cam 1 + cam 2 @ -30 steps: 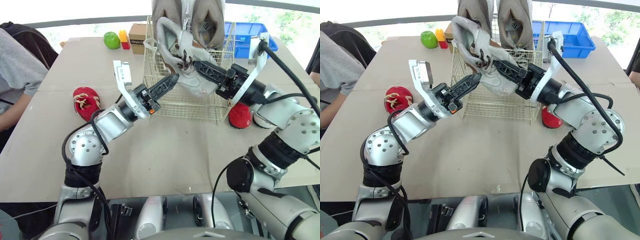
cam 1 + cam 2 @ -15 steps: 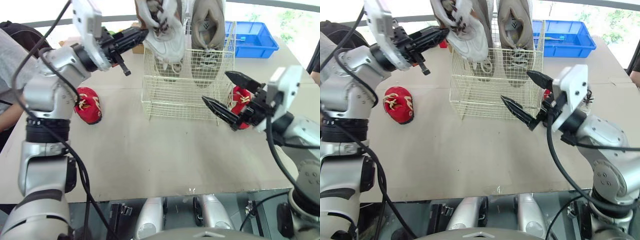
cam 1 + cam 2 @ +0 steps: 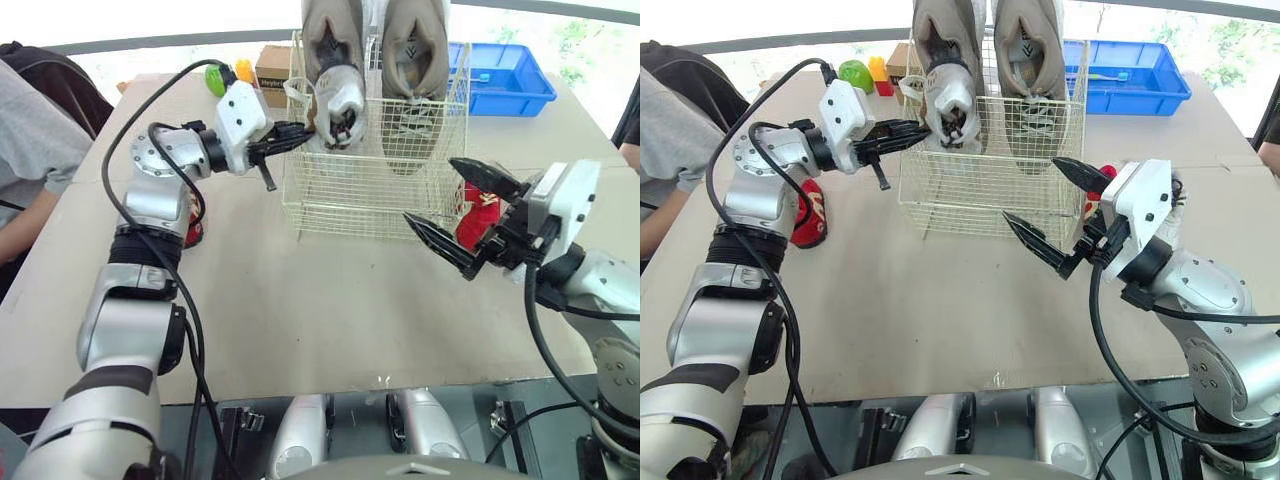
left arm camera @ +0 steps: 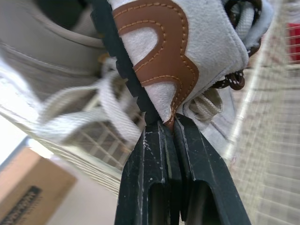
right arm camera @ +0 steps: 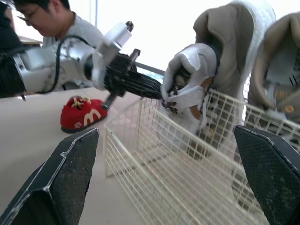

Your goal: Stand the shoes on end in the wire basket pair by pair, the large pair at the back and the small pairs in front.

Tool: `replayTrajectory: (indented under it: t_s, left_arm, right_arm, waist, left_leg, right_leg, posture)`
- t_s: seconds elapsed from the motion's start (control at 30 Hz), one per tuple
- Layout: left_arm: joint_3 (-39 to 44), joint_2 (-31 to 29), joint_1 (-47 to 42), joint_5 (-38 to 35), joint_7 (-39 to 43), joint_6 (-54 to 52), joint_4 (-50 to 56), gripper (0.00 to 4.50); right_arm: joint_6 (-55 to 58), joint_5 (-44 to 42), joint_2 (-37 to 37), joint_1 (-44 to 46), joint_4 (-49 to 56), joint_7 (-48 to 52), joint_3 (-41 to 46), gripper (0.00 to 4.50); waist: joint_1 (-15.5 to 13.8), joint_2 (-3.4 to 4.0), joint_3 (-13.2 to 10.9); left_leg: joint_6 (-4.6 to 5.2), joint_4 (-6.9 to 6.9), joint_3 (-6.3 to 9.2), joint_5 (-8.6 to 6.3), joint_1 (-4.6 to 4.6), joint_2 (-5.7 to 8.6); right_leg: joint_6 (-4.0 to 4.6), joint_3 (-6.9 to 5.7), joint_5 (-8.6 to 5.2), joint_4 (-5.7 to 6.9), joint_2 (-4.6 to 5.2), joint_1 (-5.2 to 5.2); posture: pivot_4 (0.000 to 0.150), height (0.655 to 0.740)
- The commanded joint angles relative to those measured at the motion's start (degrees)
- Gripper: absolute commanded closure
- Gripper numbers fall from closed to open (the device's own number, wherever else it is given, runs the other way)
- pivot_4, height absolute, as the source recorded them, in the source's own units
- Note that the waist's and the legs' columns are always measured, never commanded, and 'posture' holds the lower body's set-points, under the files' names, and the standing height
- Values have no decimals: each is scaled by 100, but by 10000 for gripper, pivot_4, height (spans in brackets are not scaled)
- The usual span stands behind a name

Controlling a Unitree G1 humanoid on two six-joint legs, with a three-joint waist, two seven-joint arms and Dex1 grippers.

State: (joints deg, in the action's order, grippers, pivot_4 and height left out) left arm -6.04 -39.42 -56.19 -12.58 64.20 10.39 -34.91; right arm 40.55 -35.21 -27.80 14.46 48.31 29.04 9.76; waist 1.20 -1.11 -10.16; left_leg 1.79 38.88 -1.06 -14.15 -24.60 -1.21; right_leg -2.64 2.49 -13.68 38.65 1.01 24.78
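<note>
Left gripper (image 3: pixel 305 128) is pressed tight on a thin edge of the small grey shoe (image 3: pixel 338 100), close to its brown patch, and holds it at the rim of the wire basket (image 3: pixel 300 190) over the near-left corner. Right of that forearm, one red shoe (image 3: pixel 812 215) lies on the table.

The grip is slight, so I would lower the shoe slowly and straight down, end first, into the near row just in front of the large pair (image 3: pixel 415 50), which stands at the far side. Loose laces hang by the wires and could snag. Letting go is best saved until the shoe leans on the wall or on the big shoe behind it.

Right gripper (image 3: pixel 430 190) hovers spread wide off the basket's near-right corner, free to steady the basket. Beside it sits the second red shoe (image 3: pixel 478 215).
</note>
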Motion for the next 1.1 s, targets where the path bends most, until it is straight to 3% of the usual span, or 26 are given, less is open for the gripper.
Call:
replayTrajectory:
  t_s: [0.03, 0.07, 0.1, 0.13, 0.27, 0.37, 0.53, 0.67, 0.77, 0.9, 1.1]
  left_arm:
    - [175, -246, 212, 27, 266, -336, 0, 45000]
    - [241, -272, 231, -93, 354, -565, 64, 45000]
    - [321, -290, 225, -125, 335, -603, 108, 37137]
    - [398, -309, 208, -141, 288, -653, 153, 35632]
    - [790, -538, 359, -419, 157, -1503, 664, 17727]
    - [1144, -817, 646, -759, 176, -2223, 1109, 17727]
    - [1751, -686, 1127, -2005, 29, -3732, 2624, 17727]
    - [1837, -352, 2044, -3874, -521, -5427, 5032, 17727]
    - [1855, 18, 2469, -4599, -1212, -5900, 5824, 17727]
    - [1395, 498, 3215, -4585, -1684, -5821, 6582, 17727]
    - [1152, 744, 3541, -4289, -1908, -5540, 6669, 17727]
  right_arm:
    - [-159, -31, -53, -7, 157, -140, -5, 544]
    - [-171, -25, -76, -23, 145, -144, -17, 544]
    - [-181, -16, -114, -50, 129, -137, -7, 0]
    - [-194, -13, -151, -69, 107, -130, 7, 0]
    - [-172, 60, -402, -302, -42, -118, 179, 0]
    - [-38, 80, -544, -484, -212, -241, 347, 0]
    - [-192, 106, -710, -740, -401, -192, 619, 0]
    - [445, 281, -1366, -827, -1210, -302, 1280, 0]
    - [978, 440, -1703, -531, -1959, -627, 1475, 0]
    - [1892, 968, -2211, 304, -3229, -1056, 996, 0]
    - [2609, 790, -1803, 1627, -4686, -1130, 1032, 0]
  waist:
    - [34, 0, 1]
    - [59, -1, 1]
    - [79, -1, 1]
    - [96, 0, 1]
    - [104, -1, 1]
    - [113, -1, 1]
    - [-11, -6, -2]
    - [-69, -7, -1]
    - [-61, -7, -1]
    - [-10, 10, 8]
    - [1, 7, 6]
  left_leg:
    - [0, 1, 2, 0, 7, 0]
    - [0, 1, 4, 0, 13, 0]
    - [0, 1, 4, 0, 17, 0]
    - [0, 1, 5, 0, 17, -2]
    - [0, 7, 12, 0, 14, -7]
    - [0, 10, 13, 0, 8, -11]
    - [0, 28, 29, 0, -17, -14]
    - [0, 35, 24, 0, -11, -7]
    - [2, 41, 15, -1, -4, -1]
    - [1, 37, 11, 0, 19, -7]
    - [2, 18, -12, 0, 56, -6]
  right_leg:
    - [0, 4, 0, 11, -1, 0]
    - [0, 6, 0, 19, -1, -1]
    - [0, 8, 0, 21, -5, -2]
    - [1, 8, 0, 22, -8, -2]
    - [1, 6, 0, 24, -11, -2]
    - [0, 6, 0, 22, -6, -1]
    - [-1, -11, -1, 16, 4, 3]
    - [-1, -4, -1, 10, 21, -11]
    - [-2, -2, 0, 12, 35, -17]
    - [1, 15, 1, 24, -1, -19]
    - [4, 45, 0, 23, -22, -36]
  posture:
    - [1500, 7400]
    - [1500, 7400]
    - [1500, 7400]
    - [1500, 7400]
    - [1500, 7400]
    - [1500, 7400]
    - [1500, 7400]
    - [1500, 7400]
    - [1500, 7400]
    - [1500, 7400]
    - [1500, 7400]
